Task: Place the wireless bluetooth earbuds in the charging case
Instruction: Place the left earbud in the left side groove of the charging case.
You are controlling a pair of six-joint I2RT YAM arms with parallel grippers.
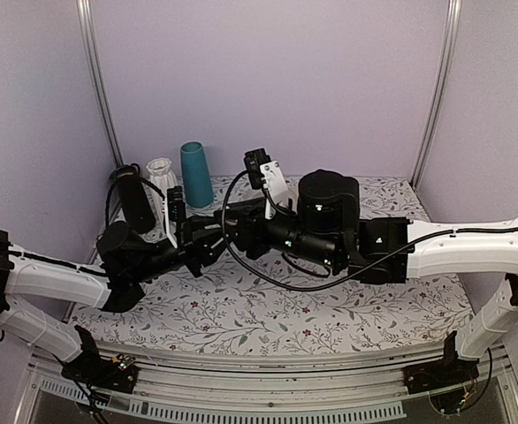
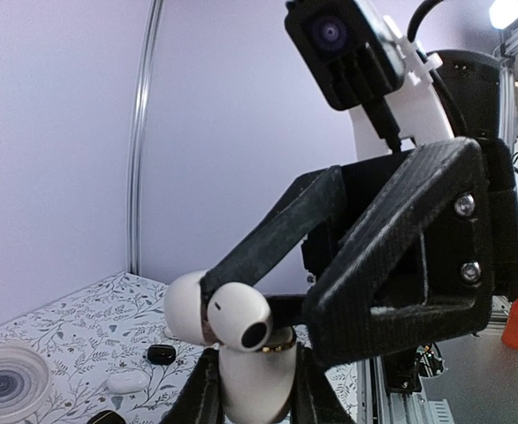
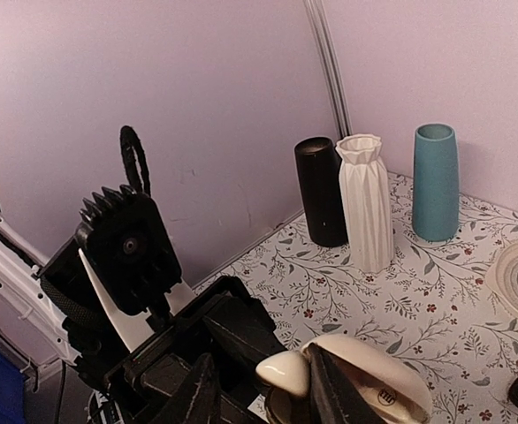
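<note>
My left gripper point(image 2: 255, 371) is shut on the lower half of the small cream-white charging case point(image 2: 255, 393) and holds it upright in the air, above the table. Its lid point(image 2: 184, 309) stands open behind. A white earbud point(image 2: 237, 314) sits tilted at the case's mouth. My right gripper point(image 3: 263, 358) reaches in from the right. One finger lies between the earbud point(image 3: 285, 371) and the lid point(image 3: 383, 375), and the other stands a small gap off the bud. In the top view both grippers meet at mid-table point(image 1: 232, 230), hiding the case.
A second white earbud-like piece point(image 2: 126, 380), a small black object point(image 2: 160, 354) and a round dish point(image 2: 3, 384) lie on the floral cloth. A black vase point(image 3: 321, 190), a ribbed white vase point(image 3: 365, 203) and a teal vase point(image 3: 436, 181) stand along the back left wall.
</note>
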